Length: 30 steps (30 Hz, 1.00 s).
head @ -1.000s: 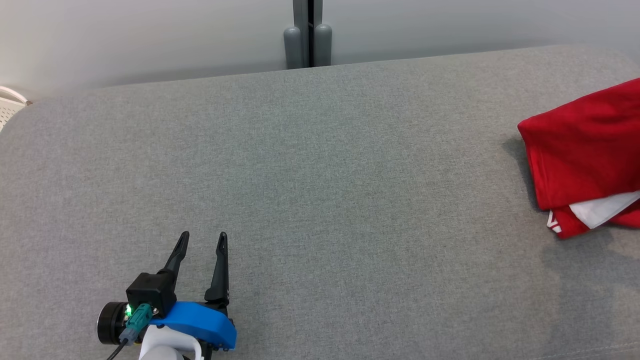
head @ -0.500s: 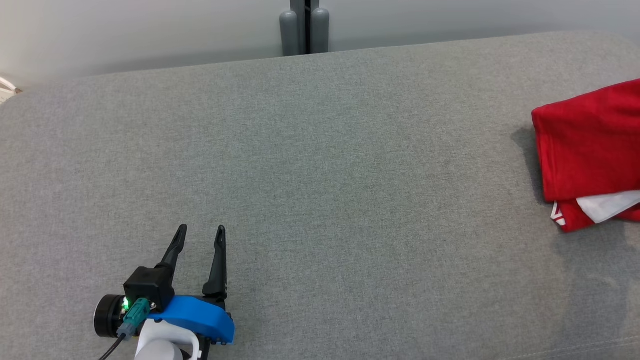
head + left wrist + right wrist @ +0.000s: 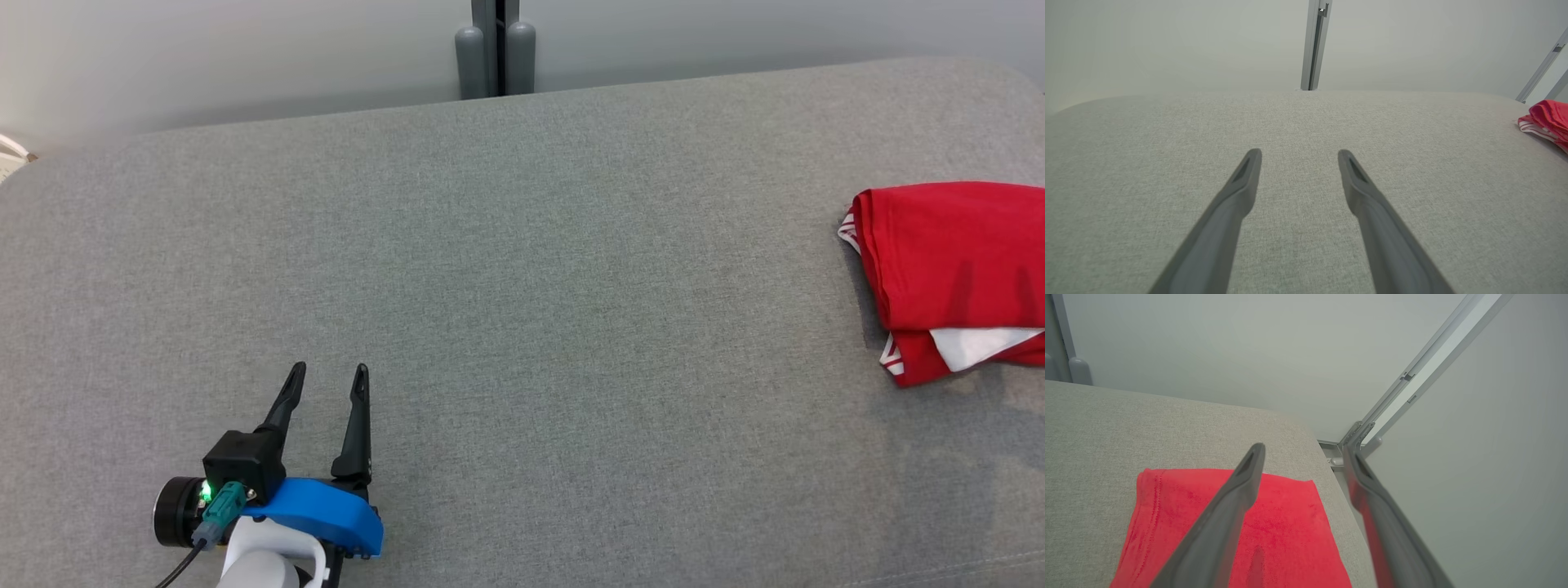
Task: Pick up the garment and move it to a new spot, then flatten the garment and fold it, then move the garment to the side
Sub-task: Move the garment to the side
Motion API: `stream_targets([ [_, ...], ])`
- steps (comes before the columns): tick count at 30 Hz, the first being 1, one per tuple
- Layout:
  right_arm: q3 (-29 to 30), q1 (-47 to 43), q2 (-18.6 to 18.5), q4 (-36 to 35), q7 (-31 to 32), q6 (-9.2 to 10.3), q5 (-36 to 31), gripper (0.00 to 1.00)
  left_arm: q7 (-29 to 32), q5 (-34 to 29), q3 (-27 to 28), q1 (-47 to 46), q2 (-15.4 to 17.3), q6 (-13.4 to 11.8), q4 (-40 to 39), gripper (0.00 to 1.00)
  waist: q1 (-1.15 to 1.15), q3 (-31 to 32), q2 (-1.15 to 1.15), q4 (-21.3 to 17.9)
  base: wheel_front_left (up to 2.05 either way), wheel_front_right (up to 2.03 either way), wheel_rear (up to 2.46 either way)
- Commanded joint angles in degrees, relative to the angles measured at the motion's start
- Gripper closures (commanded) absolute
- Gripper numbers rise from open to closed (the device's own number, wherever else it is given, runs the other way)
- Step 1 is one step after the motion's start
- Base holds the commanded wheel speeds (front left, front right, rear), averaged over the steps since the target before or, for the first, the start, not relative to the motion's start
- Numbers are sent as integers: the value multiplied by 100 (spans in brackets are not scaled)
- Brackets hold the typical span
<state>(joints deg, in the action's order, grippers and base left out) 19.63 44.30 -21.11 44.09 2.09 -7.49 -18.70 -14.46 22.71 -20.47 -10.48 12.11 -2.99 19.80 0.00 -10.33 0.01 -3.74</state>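
The garment (image 3: 951, 265) is a red shirt with white trim, folded into a compact stack at the far right of the grey padded table (image 3: 522, 310). In the left wrist view the garment (image 3: 1549, 120) peeks in at the right edge. Seen from the right wrist, the garment (image 3: 1286, 522) lies flat below my right gripper (image 3: 1302, 453), whose fingers stand apart above it with nothing between them. My left gripper (image 3: 326, 376) rests open near the table's front left, far from the garment, and the left gripper (image 3: 1298, 155) holds nothing.
A grey post (image 3: 494, 49) rises behind the table's far edge against a pale wall. The table's right edge (image 3: 1331, 486) runs close beside the garment, with a metal frame (image 3: 1412, 375) beyond it. A white object (image 3: 12, 151) peeks in at far left.
The garment has shifted slightly, still lying folded on the table at the right. The right gripper has let go of it and opened. The left gripper has stayed put.
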Motion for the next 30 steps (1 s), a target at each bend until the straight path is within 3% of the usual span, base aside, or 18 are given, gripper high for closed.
stream_targets([
  [1, -71, -26, 32, 5, -114, 0, 86, 0, -14, 24, 41, -42, 31, -20, -5, 0, 0, 55, -1, -8, 0, 0, 0],
  [7, -291, -211, 303, -58, -447, -1, 479, 0, -40, 117, 143, -19, -18, -65, 5, 0, 0, 286, -1, -11, 0, 0, 0],
  [14, -556, -872, 973, -444, -898, -1, 1102, 0, -75, 442, 506, 107, -249, -124, 33, 0, 0, 672, -1, 43, 0, 0, 0],
  [21, -906, -1986, 1626, -1049, -1280, -1, 1551, 0, -77, 266, 599, 348, -319, -101, 110, 0, 0, 1024, -1, 224, 0, 0, 0],
  [30, -1449, -3291, 1819, -1888, -1516, -1, 2177, 0, -79, 122, 534, 679, -333, -36, 329, 0, 0, 1168, -1, 514, 0, 0, 0],
])
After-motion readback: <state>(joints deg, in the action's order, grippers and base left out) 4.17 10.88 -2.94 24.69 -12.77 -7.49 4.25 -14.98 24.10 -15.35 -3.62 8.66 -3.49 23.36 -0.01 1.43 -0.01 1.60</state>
